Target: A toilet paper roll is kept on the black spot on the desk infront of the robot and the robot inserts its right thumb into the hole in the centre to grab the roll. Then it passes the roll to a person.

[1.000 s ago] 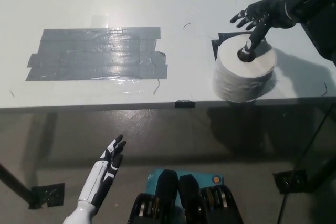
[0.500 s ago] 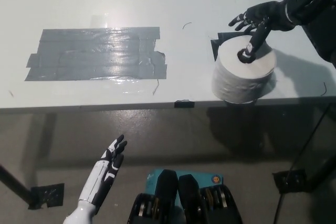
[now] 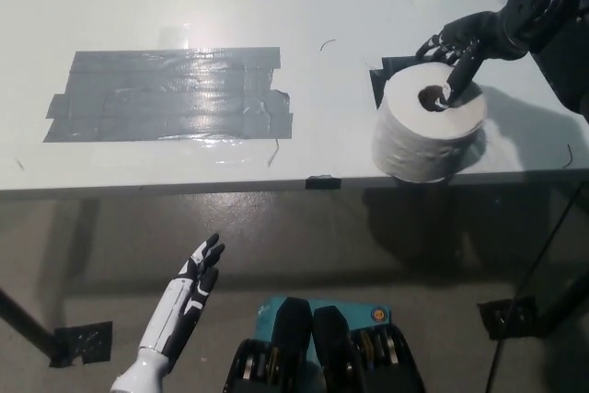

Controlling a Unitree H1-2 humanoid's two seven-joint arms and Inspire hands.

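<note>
While my right hand (image 3: pixel 457 43) hangs over the toilet roll (image 3: pixel 429 131), one black digit reaches down to the rim of the dark hole (image 3: pixel 430 97) in its centre, and I cannot tell whether it sits inside the hole or only against its edge. My fingers (image 3: pixel 435 42) are curled loosely over the far side of the roll, neither spread wide nor clamped on the paper; I would not call this a hold yet.

The roll stands upright on the pale surface (image 3: pixel 276 6), near the front edge, partly covering a small black patch (image 3: pixel 379 75) at its far left side.

My worry is a lift on a shallow insertion. If the digit is only resting on the rim, it could slip out and the roll would stay put or tip. Because the roll sits close to the front edge, a sideways nudge could push it off to the floor. Pressing the soft paper off-centre might also squash the hole and block entry.

My white left hand (image 3: pixel 191 287) hovers in front of the surface, fingers apart, holding nothing.
</note>
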